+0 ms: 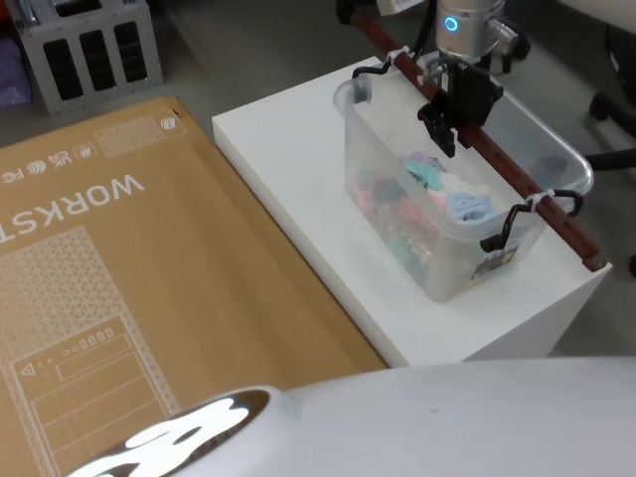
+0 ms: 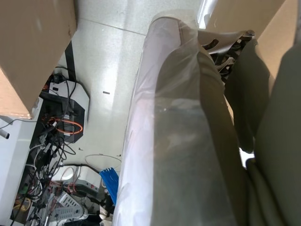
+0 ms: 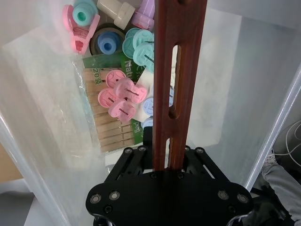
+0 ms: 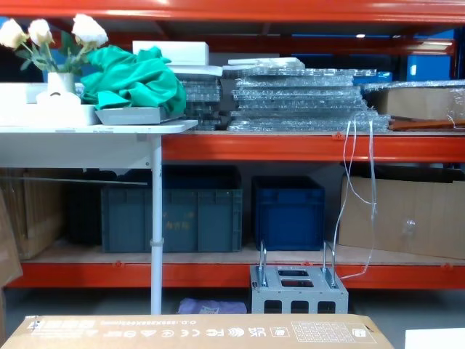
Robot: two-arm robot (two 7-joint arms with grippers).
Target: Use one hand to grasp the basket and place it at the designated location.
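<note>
The basket (image 1: 396,214), a translucent whitish bin with pastel plastic pieces (image 1: 442,189) inside, rests on a white pedestal (image 1: 298,189). Its dark red-brown handle bar (image 1: 522,194) runs lengthwise over the rim, held by black clips and white zip ties at both ends. My right gripper (image 1: 444,127), black under a silver arm with a blue ring light, comes down from above and is opening around the bar near its far end. In the right wrist view the handle bar (image 3: 181,56) passes between the right gripper (image 3: 169,157) fingers, with pink and teal pegs (image 3: 122,96) below in the basket (image 3: 42,117).
A large flat cardboard box (image 1: 129,298) lies left of the pedestal. A grey metal perforated box (image 1: 89,50) stands on the floor at the far left, also in the chest view as the perforated box (image 4: 298,289). Blue crates (image 4: 288,211) sit on the red shelving. A chair base (image 1: 616,109) is at right.
</note>
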